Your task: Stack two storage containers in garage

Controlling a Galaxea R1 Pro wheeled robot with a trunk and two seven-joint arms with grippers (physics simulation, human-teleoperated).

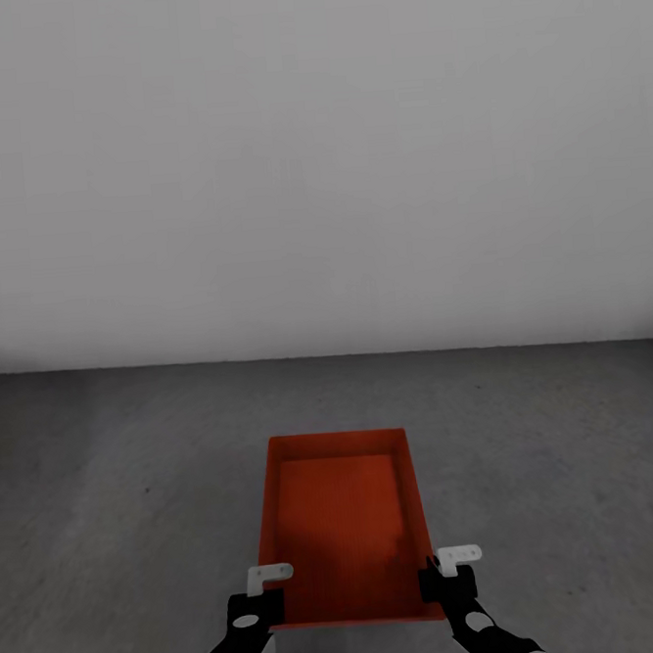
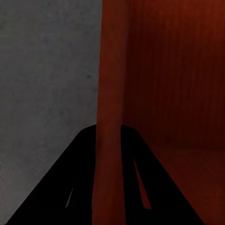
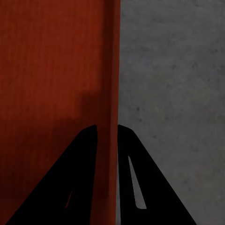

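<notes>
Your left gripper and right gripper each pinch a wall of the container; next, lower it onto the garage floor.

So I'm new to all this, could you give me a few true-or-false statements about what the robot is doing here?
1. Both grippers straddle walls of the orange-red container. True: left gripper and right gripper each have a wall between their fingers.
2. The container is full of boxes. False: it is empty.
3. The floor is light wood planks. False: it is dark grey concrete.
4. A plain white wall stands ahead. True.
</notes>
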